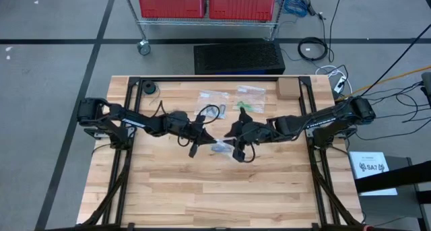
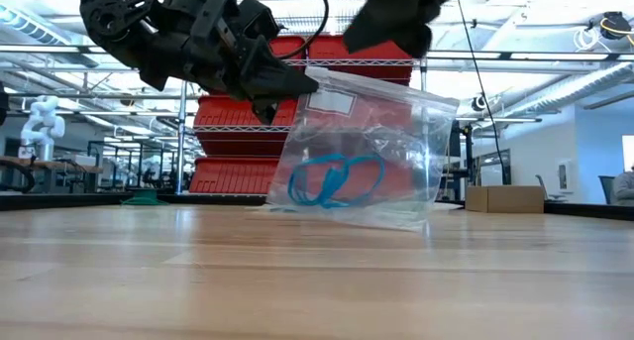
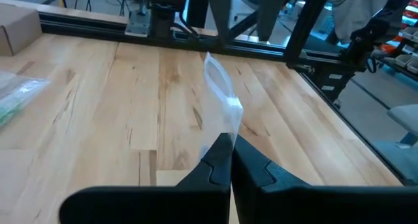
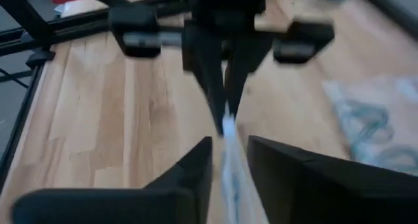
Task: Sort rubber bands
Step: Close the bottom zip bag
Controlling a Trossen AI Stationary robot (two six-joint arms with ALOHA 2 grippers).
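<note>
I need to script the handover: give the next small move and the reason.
Probably bring the right gripper in to close on the clear bag. Its jaws stand apart around the bag's edge, while the left gripper is shut on the bag, holding the blue rubber bands inside.

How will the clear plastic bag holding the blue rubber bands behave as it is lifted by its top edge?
Probably floppy: the clear plastic bag hangs creased from the left gripper, shut on its edge. Likely light, since only thin blue rubber bands sag at its bottom. The smooth film may slip from the opening right gripper.

Overhead, table-level, two wrist views
</note>
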